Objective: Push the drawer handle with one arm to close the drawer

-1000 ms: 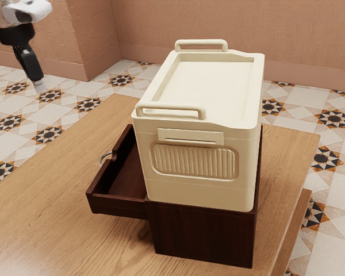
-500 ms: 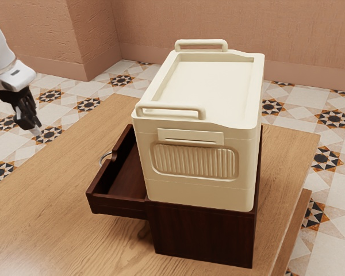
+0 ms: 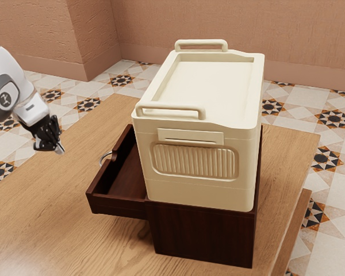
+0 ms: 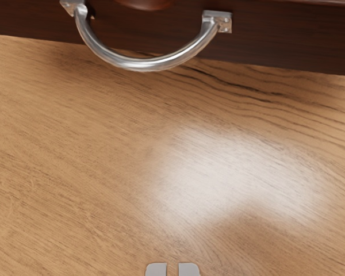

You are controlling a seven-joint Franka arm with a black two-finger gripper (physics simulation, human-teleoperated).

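Dark wood forms our one cabinet, its single drawer open, inside showing, one metal handle outermost. One cream box with two rails tops the cabinet. Our gripper hangs beyond the cabinet's drawer side; its fingertips are slightly apart.

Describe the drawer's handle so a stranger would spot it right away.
On the wooden table stands a dark brown cabinet with a cream box on top. The cabinet's drawer juts toward the exterior view's left. The drawer handle is the curved metal bar on the drawer's front, silvery, unlike the box's cream handles.
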